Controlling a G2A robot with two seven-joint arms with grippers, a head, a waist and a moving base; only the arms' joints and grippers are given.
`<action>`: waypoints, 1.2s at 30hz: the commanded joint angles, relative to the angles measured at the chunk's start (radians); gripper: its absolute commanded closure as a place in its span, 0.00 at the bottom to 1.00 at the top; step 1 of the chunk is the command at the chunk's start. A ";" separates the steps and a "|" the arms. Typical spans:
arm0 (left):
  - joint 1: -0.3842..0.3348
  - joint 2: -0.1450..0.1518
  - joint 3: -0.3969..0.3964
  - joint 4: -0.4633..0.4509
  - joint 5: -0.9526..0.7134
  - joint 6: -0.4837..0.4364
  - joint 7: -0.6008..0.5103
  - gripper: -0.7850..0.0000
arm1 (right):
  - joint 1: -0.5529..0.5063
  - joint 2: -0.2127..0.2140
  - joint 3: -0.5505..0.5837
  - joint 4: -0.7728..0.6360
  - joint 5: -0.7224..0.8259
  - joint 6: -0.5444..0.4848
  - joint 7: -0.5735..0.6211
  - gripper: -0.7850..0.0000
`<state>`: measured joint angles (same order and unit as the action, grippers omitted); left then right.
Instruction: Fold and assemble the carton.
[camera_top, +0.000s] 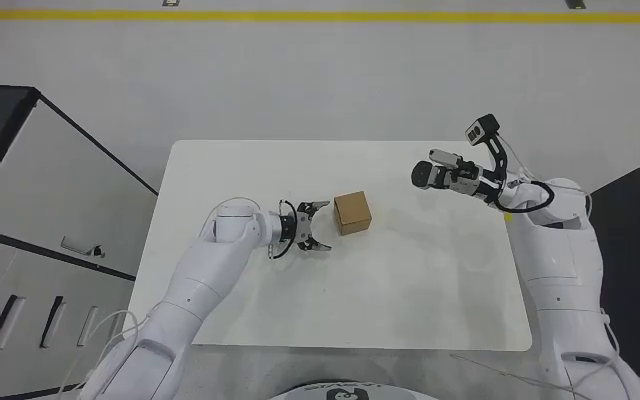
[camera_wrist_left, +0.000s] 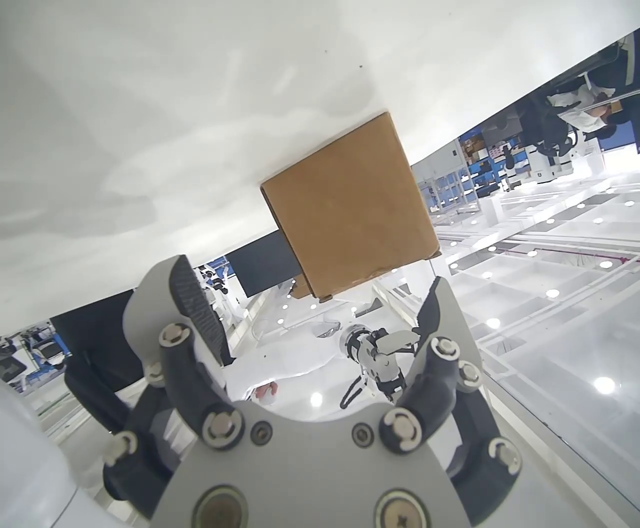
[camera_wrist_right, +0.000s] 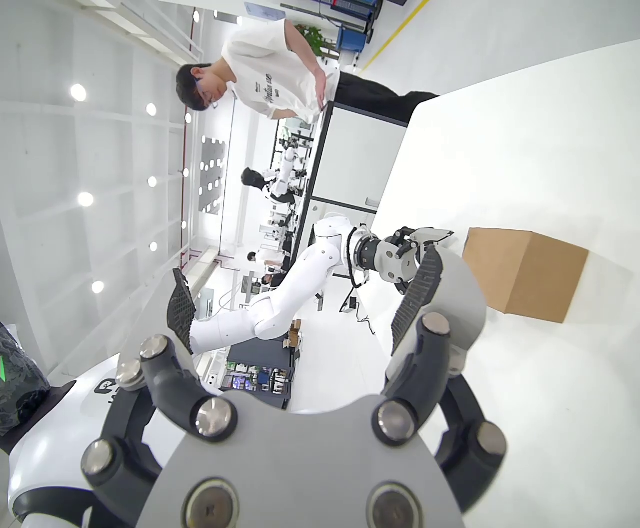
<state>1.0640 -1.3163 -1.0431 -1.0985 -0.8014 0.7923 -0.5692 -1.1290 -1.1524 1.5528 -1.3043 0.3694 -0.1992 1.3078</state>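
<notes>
The carton (camera_top: 352, 212), seemingly already folded shut, is set near the middle of the counter (camera_top: 420, 290), just beside the left end effector (camera_top: 322, 227), spread wide and empty, probably to keep clear of it, while the right end effector (camera_wrist_right: 305, 275) is held equally wide, well apart.

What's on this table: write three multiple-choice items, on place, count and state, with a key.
1. The carton stands: A in a gripper; B near the table's middle; C on the floor.
2. Cartons in view: A one; B two; C four.
3. The left gripper is: A shut on the carton; B shut, empty; C open, beside the carton.
Key: 1 B, the top view shows it resting mid-table; 2 A, a single brown carton shows; 3 C, its jaws stand apart, clear of the carton.
</notes>
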 joint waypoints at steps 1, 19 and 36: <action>0.000 0.000 0.000 0.000 0.000 0.000 0.000 0.00 | 0.000 0.000 0.000 0.000 0.000 0.000 0.000 0.00; 0.073 0.039 0.015 -0.202 0.297 -0.245 -0.018 0.00 | 0.000 0.000 0.000 0.000 0.000 0.000 0.000 0.00; 0.131 0.064 0.027 -0.216 0.679 -0.777 0.092 0.00 | 0.000 0.000 0.000 0.000 0.000 0.000 0.000 0.00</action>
<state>1.1945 -1.2519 -1.0158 -1.3145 -0.1221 0.0152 -0.4774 -1.1290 -1.1524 1.5528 -1.3043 0.3694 -0.1992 1.3078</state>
